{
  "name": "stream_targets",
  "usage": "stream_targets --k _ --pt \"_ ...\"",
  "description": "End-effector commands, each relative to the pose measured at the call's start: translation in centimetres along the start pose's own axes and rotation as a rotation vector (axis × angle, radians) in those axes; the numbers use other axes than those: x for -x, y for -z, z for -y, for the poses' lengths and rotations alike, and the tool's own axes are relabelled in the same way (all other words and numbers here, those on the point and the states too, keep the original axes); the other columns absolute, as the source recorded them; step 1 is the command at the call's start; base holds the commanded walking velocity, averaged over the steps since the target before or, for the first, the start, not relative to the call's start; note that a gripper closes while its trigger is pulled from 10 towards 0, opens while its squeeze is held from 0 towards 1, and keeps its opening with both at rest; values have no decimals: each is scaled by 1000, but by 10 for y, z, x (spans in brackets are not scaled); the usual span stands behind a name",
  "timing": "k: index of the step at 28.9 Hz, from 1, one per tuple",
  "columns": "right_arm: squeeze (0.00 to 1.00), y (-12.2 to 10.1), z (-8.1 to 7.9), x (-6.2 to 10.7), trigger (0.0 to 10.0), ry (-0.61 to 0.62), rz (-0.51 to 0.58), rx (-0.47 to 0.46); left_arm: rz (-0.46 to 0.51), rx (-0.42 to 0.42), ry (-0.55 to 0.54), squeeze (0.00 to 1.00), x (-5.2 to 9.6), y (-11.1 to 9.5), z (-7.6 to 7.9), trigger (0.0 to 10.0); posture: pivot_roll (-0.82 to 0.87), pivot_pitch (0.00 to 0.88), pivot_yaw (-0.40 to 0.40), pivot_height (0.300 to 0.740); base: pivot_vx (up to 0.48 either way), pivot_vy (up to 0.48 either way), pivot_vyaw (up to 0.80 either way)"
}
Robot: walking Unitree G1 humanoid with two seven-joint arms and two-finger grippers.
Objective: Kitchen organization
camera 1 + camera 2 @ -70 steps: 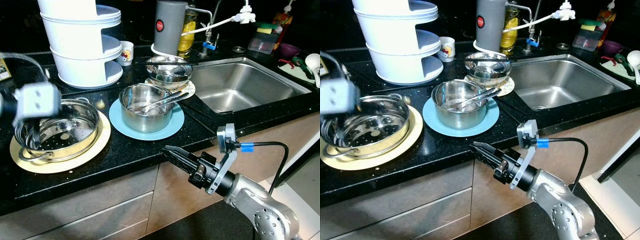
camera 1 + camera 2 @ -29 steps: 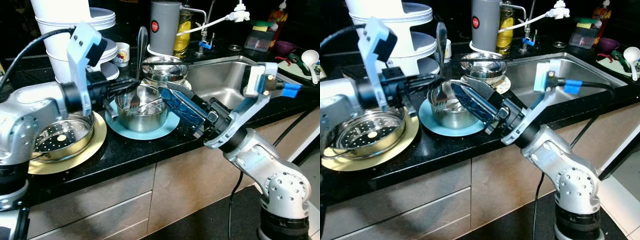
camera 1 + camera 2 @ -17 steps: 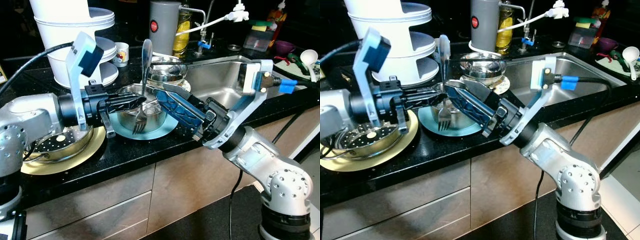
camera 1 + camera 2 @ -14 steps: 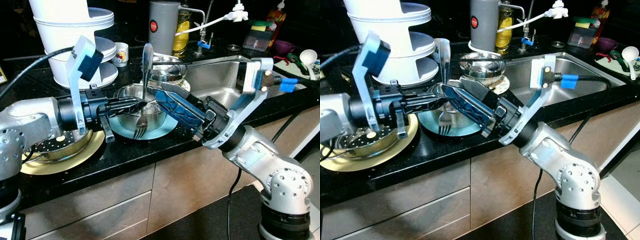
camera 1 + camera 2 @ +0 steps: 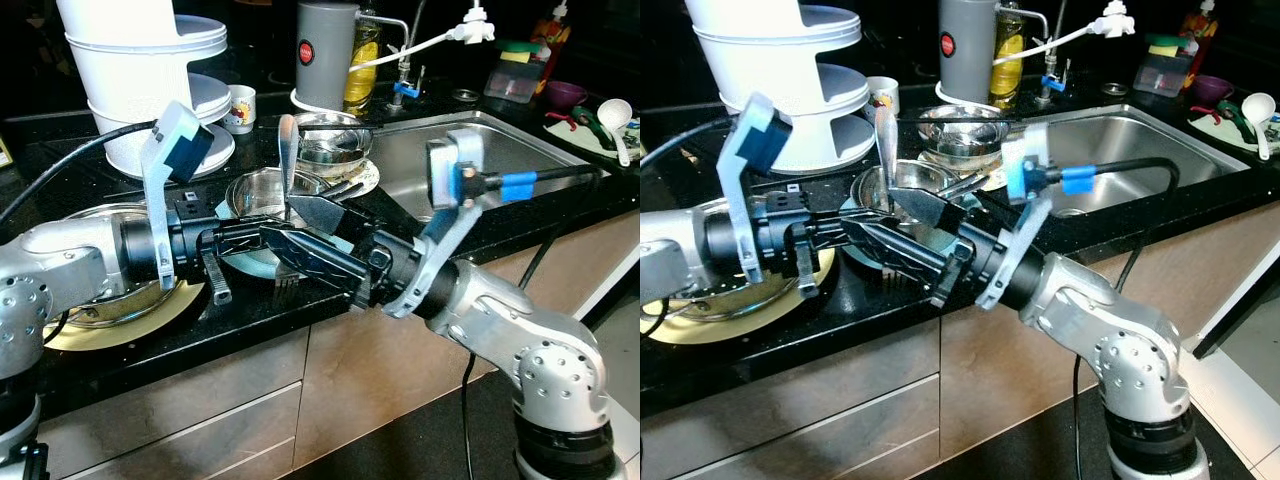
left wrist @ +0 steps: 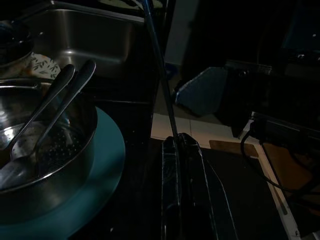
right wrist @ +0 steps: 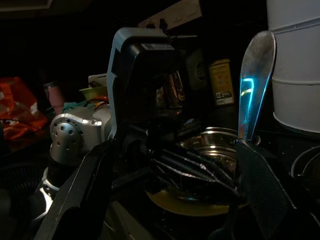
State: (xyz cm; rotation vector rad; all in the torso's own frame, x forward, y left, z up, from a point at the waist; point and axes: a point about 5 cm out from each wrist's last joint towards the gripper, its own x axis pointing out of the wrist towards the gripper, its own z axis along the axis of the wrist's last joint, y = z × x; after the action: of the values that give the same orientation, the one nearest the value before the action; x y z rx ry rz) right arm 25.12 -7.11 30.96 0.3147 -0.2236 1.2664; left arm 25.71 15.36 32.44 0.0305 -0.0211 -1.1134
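left end effector: closed on the fork, upright over the bench's front edge, by the pot.
right end effector: fingers spread around the fork.
risk: handover could fumble; fork falls to the floor.

Teal plate, black speckled counter

Polished steel on a glossy black stone bench

The fork and saucepan are bright, mirror-smooth metal; the sink is brushed steel; the bench is speckled, glossy black; the plate looks matt blue plastic; the steamer tiers are smooth white plastic; the cabinet fronts are matt beige.
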Motion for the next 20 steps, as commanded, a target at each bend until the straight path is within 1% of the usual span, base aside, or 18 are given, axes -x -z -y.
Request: stream_targets --k 1,4,8,13,20 --pt "0 5 5 -2 10000 39 -31 2 6 -29 86 0 -2 -3 14 0 -11 134 -55 740 0 0 0" --pt "0 2 7 0 10000 52 -16 5 1 -38 61 0 2 -3 12 0 -11 133 -57 740 0 0 0" --pt "0 -7 16 9 10000 99 30 12 -2 -41 37 0 10 -3 7 0 -12 130 -55 740 0 0 0" --pt "0 -10 20 13 10000 106 45 12 2 -38 74 0 9 -3 11 0 -14 129 -52 740 0 0 0" --pt "0 -7 22 13 10000 105 33 6 15 -35 121 0 6 -3 16 0 -11 123 -48 740 0 0 0"
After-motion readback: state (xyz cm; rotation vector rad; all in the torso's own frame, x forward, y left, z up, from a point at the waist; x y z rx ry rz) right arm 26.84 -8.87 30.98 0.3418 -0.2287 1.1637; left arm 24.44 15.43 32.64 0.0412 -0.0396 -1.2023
